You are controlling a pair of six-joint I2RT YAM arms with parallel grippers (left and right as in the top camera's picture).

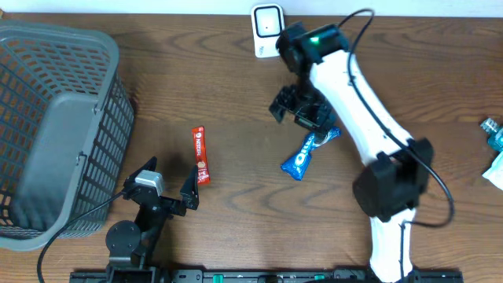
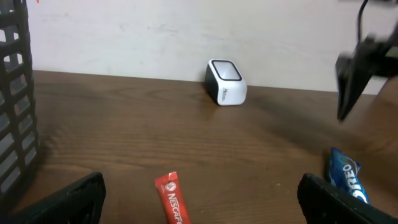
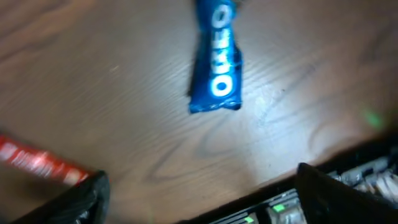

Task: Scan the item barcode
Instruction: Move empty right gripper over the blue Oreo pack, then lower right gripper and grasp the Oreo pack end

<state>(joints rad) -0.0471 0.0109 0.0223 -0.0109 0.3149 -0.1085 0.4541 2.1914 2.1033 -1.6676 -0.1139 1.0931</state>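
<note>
One blue Oreo pack lies ahead of the right gripper, between its spread fingers, untouched. One red Nescafé stick lies on the table beyond and below the left gripper's spread fingers; one white scanner beyond, one grey basket left. Brown wooden table, white wall.

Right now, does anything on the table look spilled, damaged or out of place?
Nothing stands out. The Oreo pack and the Nescafe stick lie flat on the table, the scanner stands upright, and nothing is spilled.
</note>
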